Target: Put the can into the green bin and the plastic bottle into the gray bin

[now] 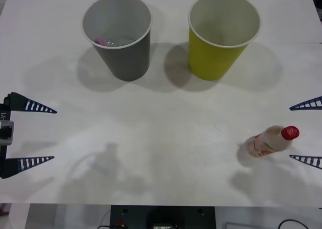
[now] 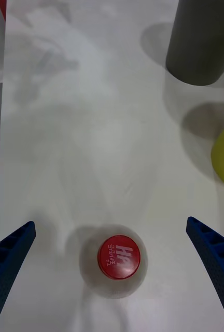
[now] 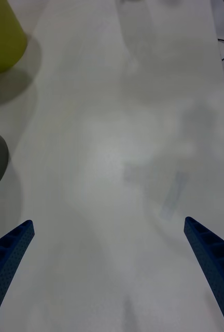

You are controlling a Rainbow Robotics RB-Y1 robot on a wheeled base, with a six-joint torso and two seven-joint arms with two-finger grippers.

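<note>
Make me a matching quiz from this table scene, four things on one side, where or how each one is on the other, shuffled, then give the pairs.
Things:
1. gray bin
2. green bin
3. bottle
4. left gripper

Places or states:
A. stands upright below the open fingers of the right gripper
B. open over bare table at the robot's left edge
C. back of the table, robot's left side, a small pink-tipped thing inside
D. back of the table, robot's right side, nothing seen inside

Pairs: 1-C, 2-D, 3-A, 4-B
</note>
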